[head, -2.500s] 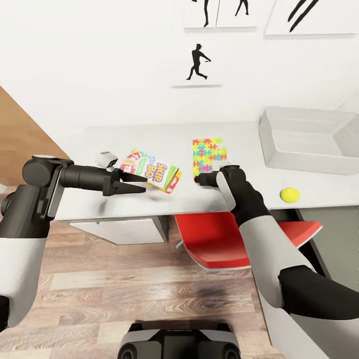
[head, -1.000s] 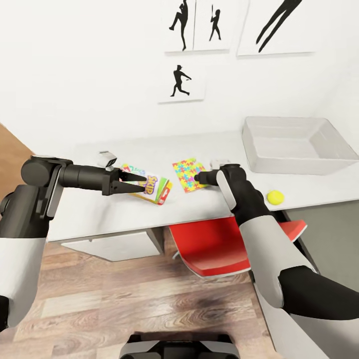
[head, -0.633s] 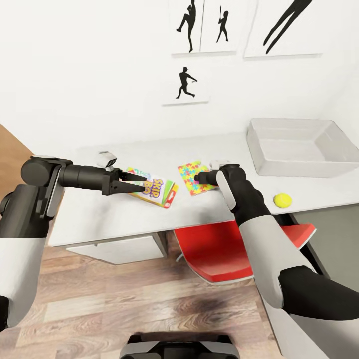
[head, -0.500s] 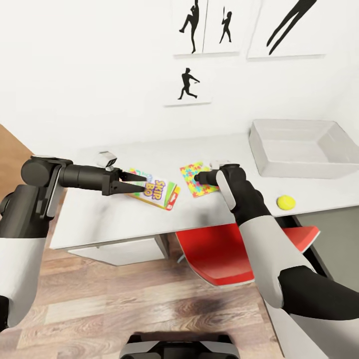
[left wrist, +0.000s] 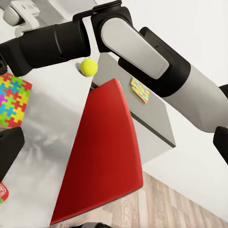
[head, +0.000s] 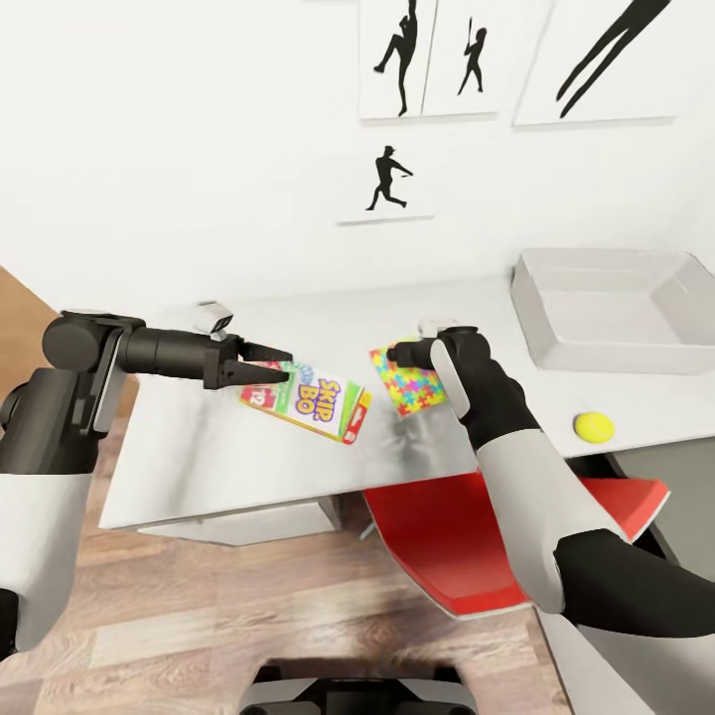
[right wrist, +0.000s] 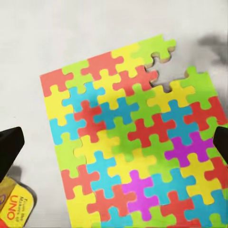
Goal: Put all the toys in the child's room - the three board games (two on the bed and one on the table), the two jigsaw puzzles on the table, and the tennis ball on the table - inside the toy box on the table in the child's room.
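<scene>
Below the table's (head: 199, 467) front edge: wood-plank floor (head: 248, 606) and a red chair (head: 447, 526), its seat pushed partly under the pale top.

Over the table's front half, toward its left end: the left gripper (head: 286, 363), level with the tabletop and aimed along it, fingers spread wide with nothing between them.

Flat on the table just beyond and beneath those fingertips: the SKIP BO board game (head: 313, 399), white lid up, orange side showing, turned askew to the table's edge and touching neither gripper.

Above the table's middle: the right gripper (head: 395, 354), poised over the jigsaw puzzle (head: 412, 385). In the right wrist view, fingers (right wrist: 9, 148) spread wide at either side of the puzzle (right wrist: 128, 142), clear of it, holding nothing.

Flat on the table, just right of the board game and apart from it: that jigsaw square in red, yellow, green, blue and purple, with one notch open along an edge and bare tabletop showing through.

At the table's front edge toward its right end, well apart from the puzzle: the yellow-green tennis ball (head: 594, 427), seen too from the left wrist (left wrist: 88, 67) past the chair (left wrist: 104, 156).

On a grey surface beyond the table's right end, in the left wrist view: a second many-coloured jigsaw square (left wrist: 139, 89), lying flat.

At the table's far right corner, against the wall: the light-grey toy box (head: 541, 333), its visible interior bare.

On the white wall behind the table: black baseball-player silhouette pictures (head: 387, 181).
</scene>
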You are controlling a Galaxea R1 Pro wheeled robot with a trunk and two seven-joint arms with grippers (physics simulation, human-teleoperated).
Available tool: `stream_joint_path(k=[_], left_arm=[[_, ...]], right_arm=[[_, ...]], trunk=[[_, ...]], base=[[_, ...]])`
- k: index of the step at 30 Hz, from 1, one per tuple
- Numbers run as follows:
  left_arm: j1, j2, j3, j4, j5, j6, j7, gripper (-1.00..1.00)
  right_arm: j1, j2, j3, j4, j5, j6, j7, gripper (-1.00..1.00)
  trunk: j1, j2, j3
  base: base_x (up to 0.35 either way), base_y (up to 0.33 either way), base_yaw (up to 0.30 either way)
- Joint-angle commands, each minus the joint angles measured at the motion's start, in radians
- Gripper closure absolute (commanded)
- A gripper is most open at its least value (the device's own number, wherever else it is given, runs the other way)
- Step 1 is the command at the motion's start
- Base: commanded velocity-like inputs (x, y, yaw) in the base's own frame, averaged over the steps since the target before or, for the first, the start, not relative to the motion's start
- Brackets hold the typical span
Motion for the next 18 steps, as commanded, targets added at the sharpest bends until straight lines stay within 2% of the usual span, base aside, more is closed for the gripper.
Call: stream_joint_path(k=[1,13,18], left_arm=[[-0.001,0.001,-0.002,0.0,0.003,0.011,-0.001,-1.0],[-0.001,0.001,-0.001,0.0,0.003,0.011,-0.001,-1.0],[0.0,0.001,-0.002,0.0,0.003,0.011,-0.001,-1.0]], right_arm=[[-0.001,0.0,0.002,-0.001,-0.011,0.003,-0.01,-1.0],[-0.001,-0.001,0.0,-0.001,-0.011,0.004,-0.01,-1.0],[-0.001,-0.001,0.002,-0.001,-0.011,0.004,-0.01,-1.0]], trunk=[[0.001,-0.002,-0.002],[0.001,-0.002,-0.007],[0.001,-0.002,-0.011]], base=[[0.187,0.038,0.0],[0.245,0.009,0.0],[0.139,0.001,0.0]])
